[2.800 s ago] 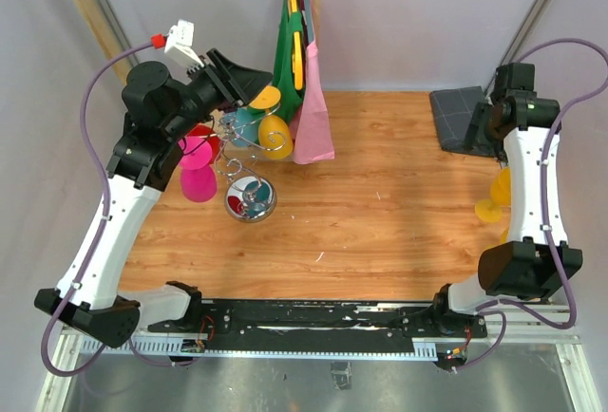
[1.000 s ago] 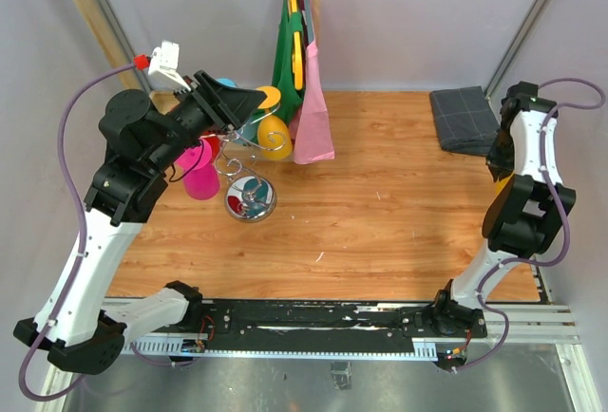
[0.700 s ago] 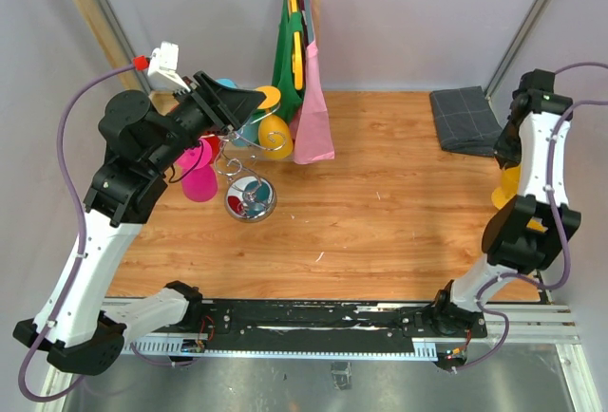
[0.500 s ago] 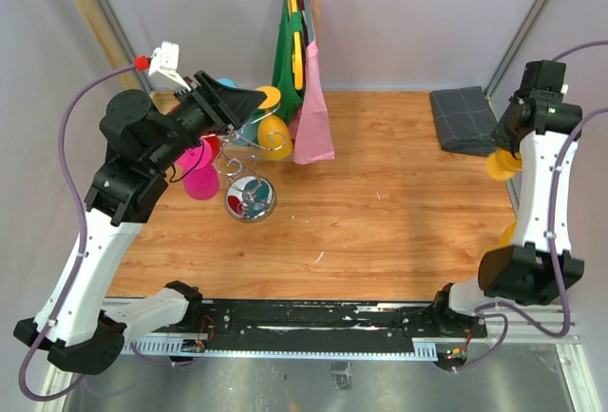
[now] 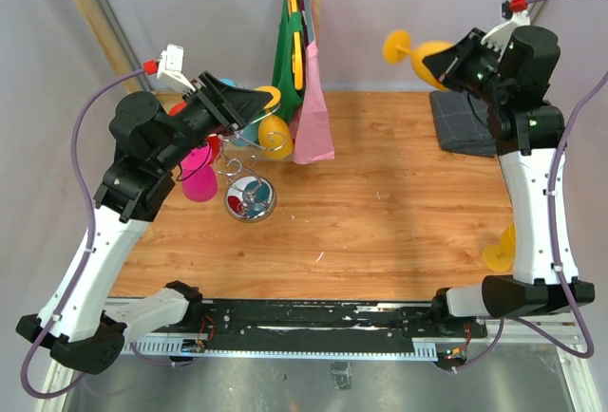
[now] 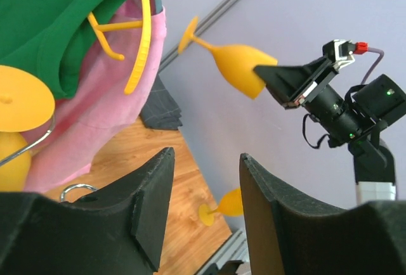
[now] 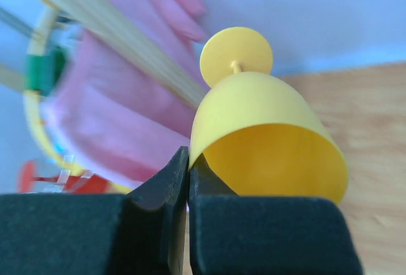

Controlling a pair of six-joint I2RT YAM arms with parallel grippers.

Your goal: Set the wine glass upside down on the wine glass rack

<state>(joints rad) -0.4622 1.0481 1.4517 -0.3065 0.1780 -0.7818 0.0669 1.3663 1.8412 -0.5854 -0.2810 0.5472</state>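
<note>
High at far right, right gripper (image 5: 454, 64) pinching wine glass (image 5: 429, 57)

wine glass (image 5: 432, 59): yellow | wine glass rack (image 5: 250, 198): shiny chrome | cloth (image 5: 461, 118): dark grey | table (image 5: 399, 203): brown wood-grain

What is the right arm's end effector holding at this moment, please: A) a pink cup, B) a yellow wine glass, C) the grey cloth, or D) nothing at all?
B, since the right end effector is closed on the rim of the yellow wine glass, which it holds up in the air.
</note>
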